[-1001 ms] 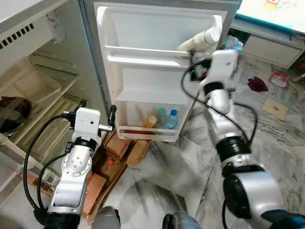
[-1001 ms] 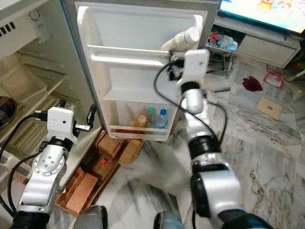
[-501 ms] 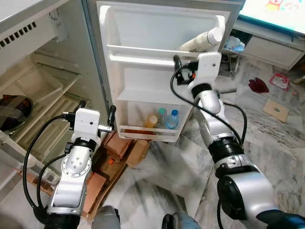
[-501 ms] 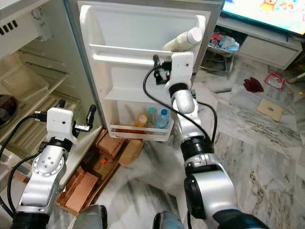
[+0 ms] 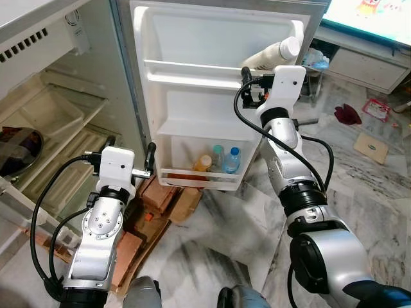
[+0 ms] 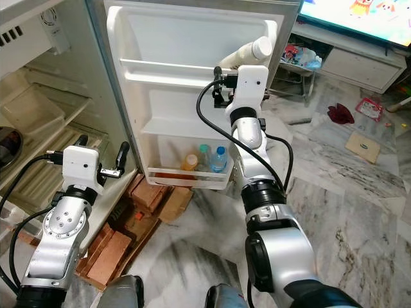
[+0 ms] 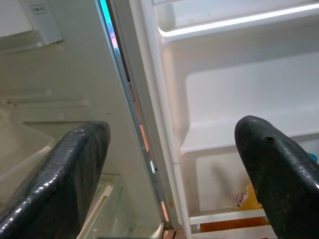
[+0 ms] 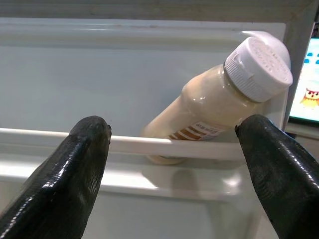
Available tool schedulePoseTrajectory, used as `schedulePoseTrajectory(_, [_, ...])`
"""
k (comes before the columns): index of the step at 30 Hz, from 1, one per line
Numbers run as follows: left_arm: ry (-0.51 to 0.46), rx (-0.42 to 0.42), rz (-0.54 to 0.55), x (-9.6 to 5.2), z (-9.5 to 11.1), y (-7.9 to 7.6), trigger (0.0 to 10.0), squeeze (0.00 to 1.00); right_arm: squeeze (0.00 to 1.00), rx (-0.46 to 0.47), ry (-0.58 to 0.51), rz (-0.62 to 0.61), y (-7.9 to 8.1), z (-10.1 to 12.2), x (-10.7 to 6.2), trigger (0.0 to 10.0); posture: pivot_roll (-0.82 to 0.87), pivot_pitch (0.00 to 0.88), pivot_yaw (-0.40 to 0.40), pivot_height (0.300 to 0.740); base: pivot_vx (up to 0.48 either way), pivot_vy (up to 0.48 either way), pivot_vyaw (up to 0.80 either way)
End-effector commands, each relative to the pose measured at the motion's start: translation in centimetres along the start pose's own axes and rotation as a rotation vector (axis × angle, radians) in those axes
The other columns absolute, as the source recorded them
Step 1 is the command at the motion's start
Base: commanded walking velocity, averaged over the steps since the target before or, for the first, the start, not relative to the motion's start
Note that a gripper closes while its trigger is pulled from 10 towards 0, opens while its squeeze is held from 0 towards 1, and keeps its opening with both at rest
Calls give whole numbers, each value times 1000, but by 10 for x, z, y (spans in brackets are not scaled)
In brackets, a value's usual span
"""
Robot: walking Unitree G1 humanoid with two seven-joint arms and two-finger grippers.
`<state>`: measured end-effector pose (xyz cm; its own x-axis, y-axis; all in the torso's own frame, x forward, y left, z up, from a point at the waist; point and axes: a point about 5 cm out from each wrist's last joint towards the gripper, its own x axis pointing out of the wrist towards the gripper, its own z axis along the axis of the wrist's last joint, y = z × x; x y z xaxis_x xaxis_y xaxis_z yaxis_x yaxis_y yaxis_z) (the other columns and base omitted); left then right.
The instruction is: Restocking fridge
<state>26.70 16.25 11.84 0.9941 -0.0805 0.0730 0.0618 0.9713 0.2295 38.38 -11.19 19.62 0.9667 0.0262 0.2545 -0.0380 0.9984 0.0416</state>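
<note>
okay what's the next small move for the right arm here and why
Probably bring the right gripper to the cream bottle and close on it. Its fingers are open and apart from the cream bottle, which leans tilted behind the top shelf rail.

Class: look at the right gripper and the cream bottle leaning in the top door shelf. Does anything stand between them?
Yes: the shelf's white guard rail crosses in front of the cream bottle, between it and the open right gripper. Only the bottle's lower part is behind it.

No legible txt can be made out. A label w/ brown stripes is seen on the cream bottle in the fridge door's top rack, print too small to be read. Drink bottles below: labels blurred.
</note>
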Motion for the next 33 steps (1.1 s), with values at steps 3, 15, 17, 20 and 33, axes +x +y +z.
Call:
schedulePoseTrajectory(3, [-2,5,-12,-3,2,-1,10000,0,0,11,-27,-41,-13,11,7,10000,116,130,-80,740,0,0,0])
schedulePoseTrajectory(15, [14,10,-21,-10,1,-1,10000,0,0,54,-46,17,-7,32,28,10000,125,158,-81,740,0,0,0])
schedulePoseTrajectory(17, [16,10,-22,-11,1,-1,10000,0,0,85,-41,76,2,32,29,10000,124,159,-81,740,0,0,0])
schedulePoseTrajectory(20, [18,11,-23,-10,1,-1,10000,0,0,129,-21,170,17,31,30,10000,125,158,-84,740,0,0,0])
schedulePoseTrajectory(33, [20,11,-8,-10,1,-1,10000,0,0,157,-9,270,31,26,28,10000,121,158,-96,740,0,0,0])
